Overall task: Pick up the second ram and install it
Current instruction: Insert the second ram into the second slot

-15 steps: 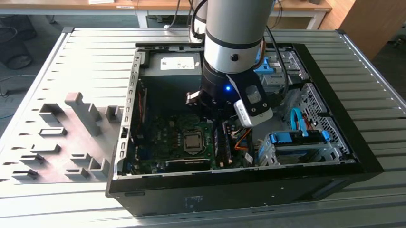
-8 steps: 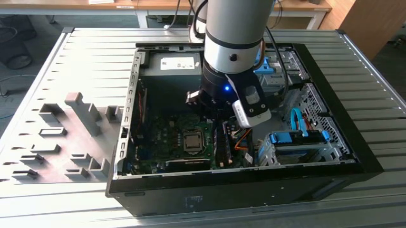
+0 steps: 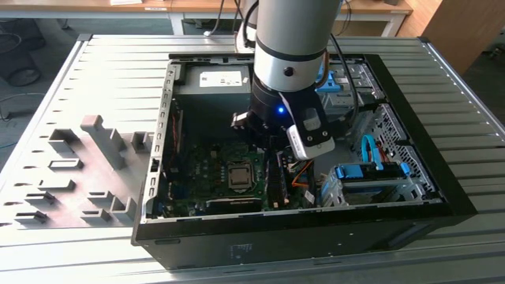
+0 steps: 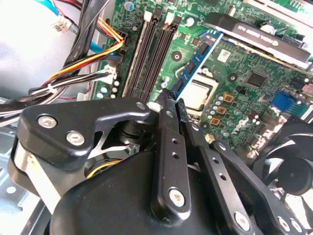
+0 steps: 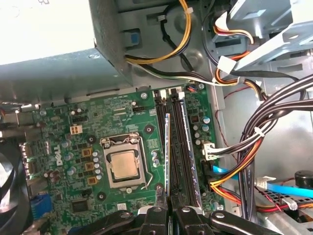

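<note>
Now | hand (image 4: 172,100) clamped on second ram (image 4: 194,62) | above motherboard slots (image 5: 177,142)

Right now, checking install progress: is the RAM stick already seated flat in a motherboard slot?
No. In the second wrist view the end effector grips the second ram, which hangs tilted above the board.

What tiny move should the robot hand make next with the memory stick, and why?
Probably a slow, small move straight down. The gripper is shut on the second ram, which in the first wrist view runs edge-on along the long black memory slots and seems to sit above them, not yet seated. I cannot tell if it is exactly over one slot.
</note>
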Tool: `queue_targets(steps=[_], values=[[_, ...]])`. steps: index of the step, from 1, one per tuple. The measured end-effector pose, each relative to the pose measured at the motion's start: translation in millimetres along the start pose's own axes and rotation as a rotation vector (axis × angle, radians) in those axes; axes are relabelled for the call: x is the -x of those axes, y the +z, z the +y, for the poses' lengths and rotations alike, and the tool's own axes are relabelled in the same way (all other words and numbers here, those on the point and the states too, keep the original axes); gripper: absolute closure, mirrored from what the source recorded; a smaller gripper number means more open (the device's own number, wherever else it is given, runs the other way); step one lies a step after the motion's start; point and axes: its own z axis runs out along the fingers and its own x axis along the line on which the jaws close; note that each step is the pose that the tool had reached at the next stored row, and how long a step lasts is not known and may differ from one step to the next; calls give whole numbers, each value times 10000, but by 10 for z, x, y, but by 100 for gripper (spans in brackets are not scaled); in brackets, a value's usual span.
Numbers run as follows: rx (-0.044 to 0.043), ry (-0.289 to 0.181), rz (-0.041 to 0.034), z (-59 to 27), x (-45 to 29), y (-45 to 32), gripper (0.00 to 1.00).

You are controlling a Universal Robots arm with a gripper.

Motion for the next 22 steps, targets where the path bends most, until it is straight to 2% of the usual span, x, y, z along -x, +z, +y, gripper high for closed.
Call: queue_targets(steps=[9,12,22], values=[[6,528,6,0,0,2,86],[6,518,7,0,0,3,86],[-11,-1283,-16,0,0,19,86]])
